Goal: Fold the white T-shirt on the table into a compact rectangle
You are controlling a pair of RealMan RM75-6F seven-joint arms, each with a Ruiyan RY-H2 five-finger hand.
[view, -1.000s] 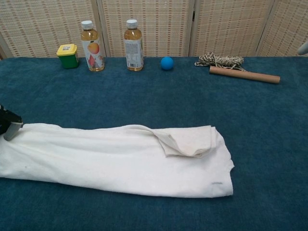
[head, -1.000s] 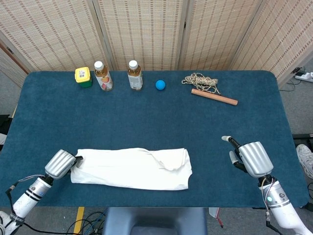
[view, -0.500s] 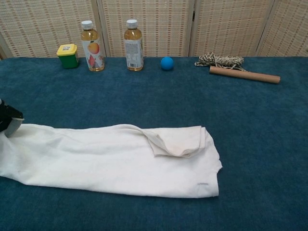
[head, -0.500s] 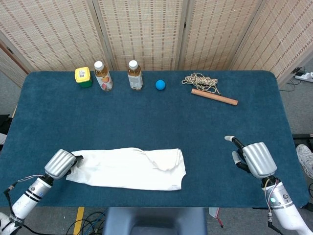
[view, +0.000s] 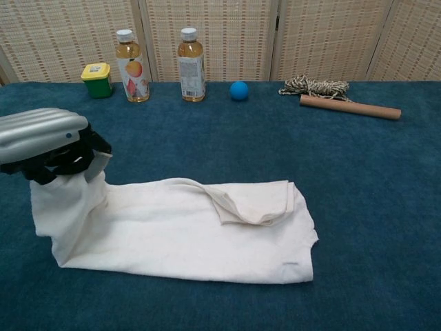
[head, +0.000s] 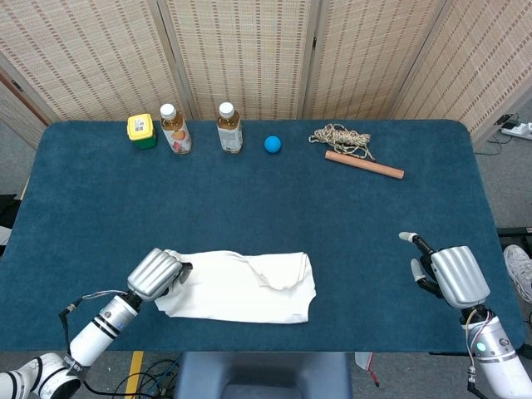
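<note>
The white T-shirt [head: 249, 287] [view: 200, 231] lies as a long folded strip near the table's front edge, with a sleeve flap turned over its right part. My left hand [head: 156, 273] [view: 48, 141] grips the strip's left end and holds it lifted above the table. That end hangs down from the hand in the chest view. My right hand [head: 449, 274] hovers far to the right near the front edge, fingers apart, holding nothing. It shows only in the head view.
Along the back edge stand a green-and-yellow jar [head: 141, 130], two drink bottles [head: 174, 129] [head: 229, 127] and a blue ball [head: 273, 144]. A rope bundle [head: 341, 138] and a wooden stick [head: 364, 165] lie at the back right. The blue table [head: 274, 208] spans both views.
My left hand has moved right and up, lifting the shirt's left end off the table; the strip now looks shorter. My right hand has drifted slightly right and toward the front edge.
</note>
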